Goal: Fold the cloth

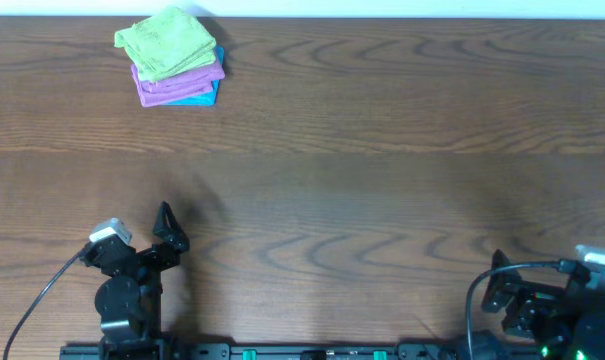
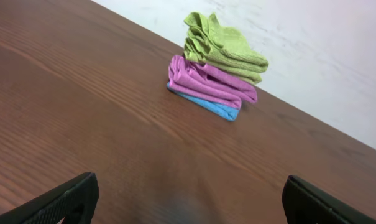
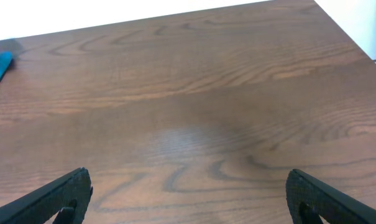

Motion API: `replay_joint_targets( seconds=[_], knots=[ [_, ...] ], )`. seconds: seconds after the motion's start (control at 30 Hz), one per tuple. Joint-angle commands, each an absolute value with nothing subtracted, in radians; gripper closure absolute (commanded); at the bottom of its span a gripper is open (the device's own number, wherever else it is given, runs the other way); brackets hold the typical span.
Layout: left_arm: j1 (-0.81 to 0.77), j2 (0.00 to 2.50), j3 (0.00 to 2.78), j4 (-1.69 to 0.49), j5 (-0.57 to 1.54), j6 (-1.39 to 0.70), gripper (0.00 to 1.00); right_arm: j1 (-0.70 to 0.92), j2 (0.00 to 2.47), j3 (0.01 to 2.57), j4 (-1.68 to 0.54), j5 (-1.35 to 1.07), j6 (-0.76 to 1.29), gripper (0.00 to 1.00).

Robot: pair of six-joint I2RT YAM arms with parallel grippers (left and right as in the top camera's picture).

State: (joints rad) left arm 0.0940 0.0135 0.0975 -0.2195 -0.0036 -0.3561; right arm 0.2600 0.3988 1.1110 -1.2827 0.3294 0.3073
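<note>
1. At the far left of the wooden table (image 1: 382, 150), close to its back edge: a pile (image 2: 215, 68) of three folded cloths, layer touching layer.
2. On top, the green cloth (image 1: 167, 42), somewhat rumpled and turned askew, reaching past the pile's left side in the overhead view.
3. Under it, the purple cloth (image 1: 179, 86). At the bottom, the blue cloth (image 1: 200, 98), showing only as a thin strip along the right and near sides.
4. Resting on bare wood, touched by neither arm.
5. At the near edge on the left, the left gripper (image 2: 189, 186), well apart from the pile yet aimed toward it, so that the pile sits upper centre in the left wrist view, with a white wall (image 2: 337, 50) behind.
6. Its fingers (image 2: 63, 202) spread wide, one black tip at each lower corner of that view, with only wood grain between them and nothing held.
7. At the near right corner, the right gripper (image 3: 188, 177), farther still from the pile.
8. Likewise spread wide and holding nothing, with a black fingertip (image 3: 327, 199) low at either side of the right wrist view.
9. In that same view, just a sliver of blue and purple at the far left border, and open tabletop everywhere else.
10. Overhead, a black cable (image 1: 37, 295) curving from the left gripper's camera down toward the near edge.
</note>
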Motion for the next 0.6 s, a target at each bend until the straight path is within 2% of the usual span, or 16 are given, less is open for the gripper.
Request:
replay_joint_targets(
  seconds=[0.0,0.57],
  knots=[
    [0.088,0.004,0.065,-0.22,-0.008,-0.375,0.05,0.259,0.398,1.11,-1.283,0.333,0.325,0.01],
    [0.088,0.004,0.065,-0.22,-0.01,-0.36,0.04,0.259,0.398,1.11,-1.283,0.333,0.325,0.01]
  ],
)
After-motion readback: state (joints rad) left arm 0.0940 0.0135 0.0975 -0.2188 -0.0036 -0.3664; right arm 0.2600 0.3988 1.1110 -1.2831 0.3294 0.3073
